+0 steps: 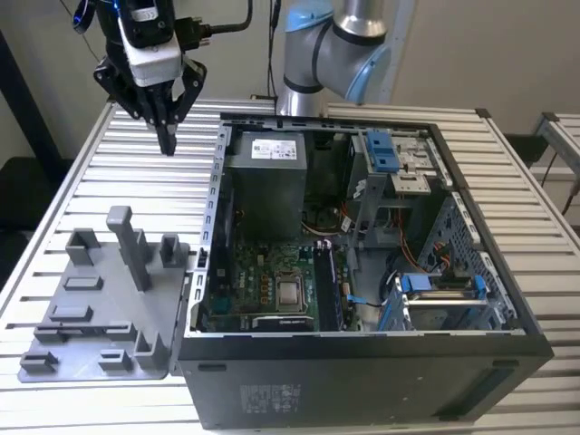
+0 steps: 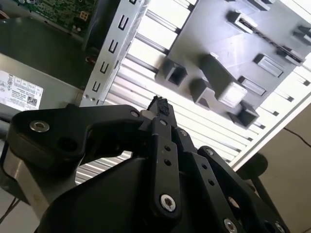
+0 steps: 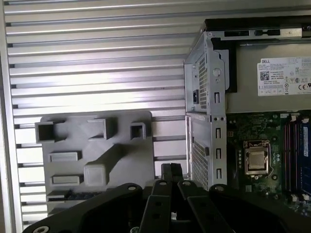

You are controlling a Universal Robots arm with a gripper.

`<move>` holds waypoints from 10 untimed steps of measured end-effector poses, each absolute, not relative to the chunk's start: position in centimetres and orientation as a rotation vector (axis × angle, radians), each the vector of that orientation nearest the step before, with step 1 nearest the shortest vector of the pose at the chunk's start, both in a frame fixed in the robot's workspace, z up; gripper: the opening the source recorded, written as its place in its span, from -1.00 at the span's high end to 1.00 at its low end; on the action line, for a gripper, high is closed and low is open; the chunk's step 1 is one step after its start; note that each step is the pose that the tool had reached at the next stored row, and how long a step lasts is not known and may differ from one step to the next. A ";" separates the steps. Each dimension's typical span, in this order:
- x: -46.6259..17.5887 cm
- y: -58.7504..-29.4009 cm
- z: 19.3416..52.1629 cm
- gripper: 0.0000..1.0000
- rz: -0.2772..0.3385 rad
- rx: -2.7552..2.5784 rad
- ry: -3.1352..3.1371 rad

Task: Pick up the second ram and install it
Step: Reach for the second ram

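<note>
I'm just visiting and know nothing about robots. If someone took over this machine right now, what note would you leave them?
Gripper: fingers shut, nothing seen between them; it hangs above the slatted table, beside the open computer case.
Second ram: a dark narrow strip lying in the grey fixture looks like it, apart from the gripper.
Done: no part of this job shows as done; the ram is not gripped.
Left: the pick-up, then seating it in a motherboard slot.
</note>
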State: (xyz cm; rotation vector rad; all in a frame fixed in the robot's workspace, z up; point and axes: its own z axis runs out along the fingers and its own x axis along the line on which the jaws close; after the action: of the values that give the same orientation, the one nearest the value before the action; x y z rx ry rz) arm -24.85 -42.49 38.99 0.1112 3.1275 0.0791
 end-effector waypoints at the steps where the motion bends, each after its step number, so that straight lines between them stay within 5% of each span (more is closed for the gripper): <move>1: -25.2 -42.5 39.0 0.79 0.079 0.111 3.128; 10: -27.7 -42.8 38.9 0.79 0.079 0.111 3.128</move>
State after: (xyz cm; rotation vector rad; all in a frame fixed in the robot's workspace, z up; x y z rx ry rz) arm -27.71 -42.81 38.91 0.1112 3.1279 0.0791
